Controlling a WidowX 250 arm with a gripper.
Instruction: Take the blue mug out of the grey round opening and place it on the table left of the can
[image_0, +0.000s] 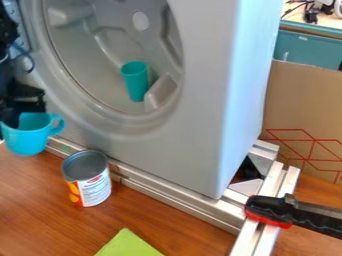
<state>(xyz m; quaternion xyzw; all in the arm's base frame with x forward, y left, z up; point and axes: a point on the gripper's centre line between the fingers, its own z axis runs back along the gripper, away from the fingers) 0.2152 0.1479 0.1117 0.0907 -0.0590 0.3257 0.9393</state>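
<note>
A grey drum housing (194, 145) stands over the wooden bench (40, 215). The black arm (8, 65), cut off at the left edge, hangs downward, its tool (13, 120) at the turquoise mug (27, 140), centre-left; spread or pinching, I cannot tell. Lower left, an open can (89, 182).

A: What is recorded of the bench (33, 205)?
B: Brown, wood-grained. Metal rails (167, 196) are supported on it; a labelled can (94, 190) is stood beside them, a flat green item (127, 245) laid nearer the camera.
</note>
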